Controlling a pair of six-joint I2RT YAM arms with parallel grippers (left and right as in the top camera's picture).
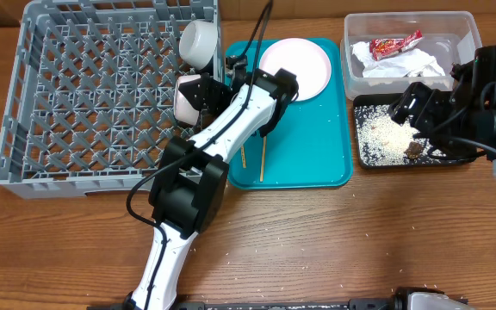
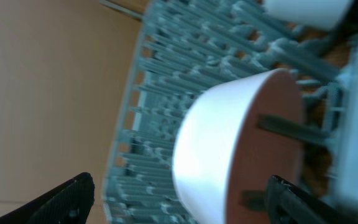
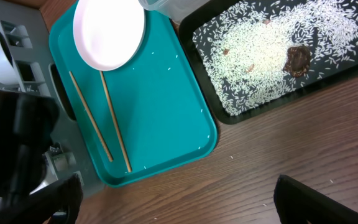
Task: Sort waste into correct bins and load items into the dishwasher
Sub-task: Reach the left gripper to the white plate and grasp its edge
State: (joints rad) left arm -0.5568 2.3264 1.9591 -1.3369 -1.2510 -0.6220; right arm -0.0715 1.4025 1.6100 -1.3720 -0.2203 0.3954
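Grey dish rack [image 1: 102,112]: stands at the left of the table [image 1: 360,241], with lattice walls and a grid of upright pegs.

White bowl [image 1: 192,96]: lies on its side among the pegs, close to the rack's right wall. Pegs show inside its pinkish-brown hollow.

Second white vessel [image 1: 201,41]: in the rack just behind the bowl, also tipped on its side. Whether it is a bowl or a cup cannot be told.

Left gripper [image 2: 180,183]: reaches over the rack's right edge. Its jaws are spread wide to either side of the bowl, which is released and resting on the pegs.

Teal tray [image 1: 308,138]: just right of the rack.
- Round white plate [image 1: 295,67]: at the tray's far end.
- Two wooden chopsticks [image 3: 115,124]: lie side by side nearer the front, a little apart.
- A few stray rice grains lie on the tray.

Clear tub [image 1: 456,41]: at the far right.
- Red snack wrapper [image 1: 396,43]: lies on top of the napkin.
- Crumpled white napkin [image 1: 407,65]: underneath it.

Black tray [image 1: 357,129]: in front of the tub and touching the teal tray's right side.
- Loose rice [image 3: 260,56]: spread across the floor of the tray.
- Small brown lump [image 3: 298,59]: sits among the grains.

Right gripper [image 3: 178,183]: hangs above the black tray, its fingers fully parted and nothing between them.
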